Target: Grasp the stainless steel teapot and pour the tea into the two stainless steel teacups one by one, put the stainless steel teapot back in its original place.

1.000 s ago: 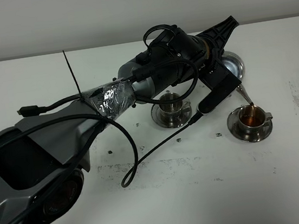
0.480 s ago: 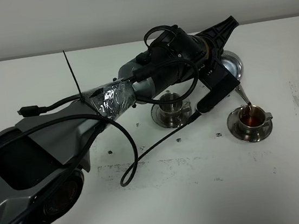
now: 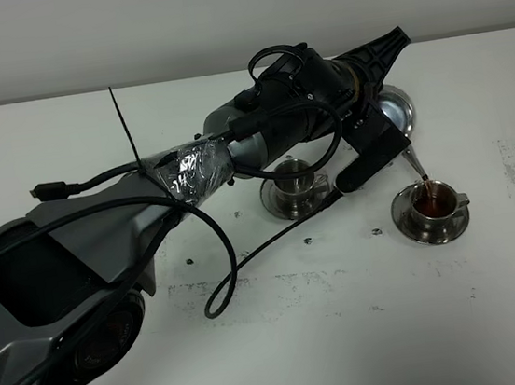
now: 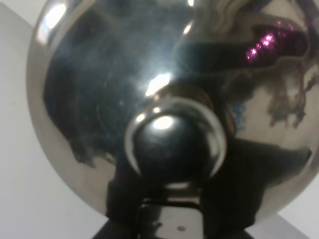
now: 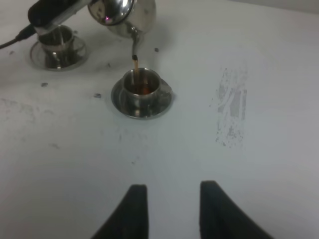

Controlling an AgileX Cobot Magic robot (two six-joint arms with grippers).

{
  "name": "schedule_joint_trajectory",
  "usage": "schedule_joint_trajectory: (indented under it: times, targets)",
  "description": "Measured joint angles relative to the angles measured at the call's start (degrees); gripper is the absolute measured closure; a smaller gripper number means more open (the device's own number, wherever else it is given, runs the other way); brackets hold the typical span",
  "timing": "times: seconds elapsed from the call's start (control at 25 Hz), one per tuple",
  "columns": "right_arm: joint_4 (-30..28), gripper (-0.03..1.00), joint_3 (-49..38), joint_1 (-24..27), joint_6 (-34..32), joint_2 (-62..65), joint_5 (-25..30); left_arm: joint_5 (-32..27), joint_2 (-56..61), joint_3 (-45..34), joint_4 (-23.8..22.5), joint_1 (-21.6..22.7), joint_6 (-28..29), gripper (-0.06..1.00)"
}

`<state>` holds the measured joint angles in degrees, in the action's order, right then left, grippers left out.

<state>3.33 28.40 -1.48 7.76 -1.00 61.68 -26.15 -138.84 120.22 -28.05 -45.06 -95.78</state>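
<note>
Gripping the stainless steel teapot (image 4: pixel 159 89), the left hand (image 3: pixel 378 54) was clamped tight at the handle side. The grip itself was mostly hidden by the pot's mirror belly, which filled the left wrist view.

- Pot tipped forward, away from the left hand. Thin spout (image 3: pixel 413 159) angled down.
- Narrow brown stream of tea (image 5: pixel 134 60) fell from the spout tip.
- Directly under the tip: first teacup (image 3: pixel 433 199), upright on its saucer (image 3: pixel 412 228), brown tea showing inside. Its handle was turned away from the left hand.
- Round steel body of the teapot was just beside the left hand, partly hidden by the wrist, with its shiny surface showing.
- Second teacup (image 3: pixel 295 178), on its own saucer, stood under the left forearm, back from the hand toward the arm's base and apart from the spout. Contents could not be told.
- Loose black cable (image 3: pixel 274 247) trailed from the left wrist across the white worktop (image 3: pixel 371 348), passing close by the second teacup.
- Right hand (image 5: pixel 173 186) was well apart from the pouring, high over the worktop. Jaws drawn in narrow with a slim gap, holding nothing.
- Ahead of the right hand stood the first teacup, with the tilted pot beyond it. Grey scuff marks (image 5: pixel 232 107) lay ahead and off to one side.
</note>
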Motion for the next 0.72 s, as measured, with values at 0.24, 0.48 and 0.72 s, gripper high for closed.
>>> schedule_joint_trajectory:
  times: [0.24, 0.48, 0.72]
  targets:
    - [0.00, 0.73, 0.00, 0.00, 0.00, 0.00, 0.00, 0.15, 0.00, 0.00, -0.59, 0.00, 0.06, 0.77]
    - [0.00, 0.73, 0.00, 0.00, 0.00, 0.00, 0.00, 0.86, 0.00, 0.00, -1.25, 0.00, 0.06, 0.77]
    - [0.00, 0.73, 0.00, 0.00, 0.00, 0.00, 0.00, 1.45, 0.00, 0.00, -1.25, 0.00, 0.12, 0.77]
